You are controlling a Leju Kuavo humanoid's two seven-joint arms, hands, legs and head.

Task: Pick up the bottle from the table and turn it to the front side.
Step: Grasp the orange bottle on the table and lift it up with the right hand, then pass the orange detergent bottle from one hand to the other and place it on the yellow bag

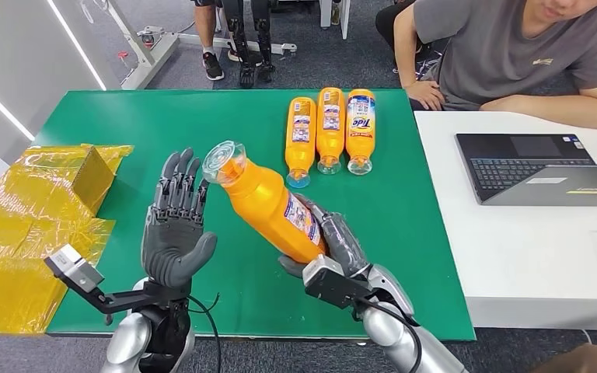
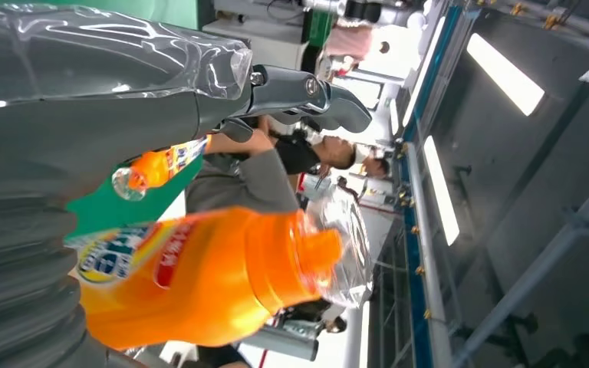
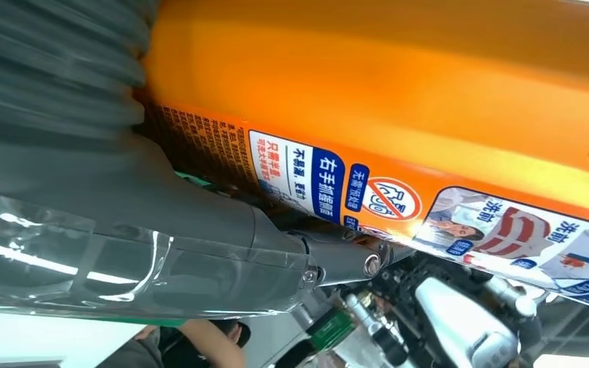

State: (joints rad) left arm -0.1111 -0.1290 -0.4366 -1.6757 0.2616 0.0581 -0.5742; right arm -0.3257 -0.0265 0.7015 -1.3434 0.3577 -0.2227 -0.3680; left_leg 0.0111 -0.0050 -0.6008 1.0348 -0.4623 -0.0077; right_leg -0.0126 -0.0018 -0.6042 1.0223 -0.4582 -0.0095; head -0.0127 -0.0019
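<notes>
Now right robot hand [image 1: 336, 247] grips the bottle [image 1: 268, 200] (tilted); left robot hand [image 1: 175, 233] spread.

Above the table [image 1: 404, 233], near its near edge, the right hand [image 1: 334, 241] holds a bottle [image 1: 268, 200] tilted, cap up-left. The left hand [image 1: 175, 229] stands just left of it, apart. Three bottles [image 1: 329, 128] lie side by side at the far edge. A laptop [image 1: 540, 167] sits on the desk [image 1: 528, 256] to the right.

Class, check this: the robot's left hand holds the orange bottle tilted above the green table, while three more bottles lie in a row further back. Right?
Not quite. The head view shows the right hand gripping the orange bottle; the left hand is open beside it. The green table and three more bottles are as stated.
</notes>
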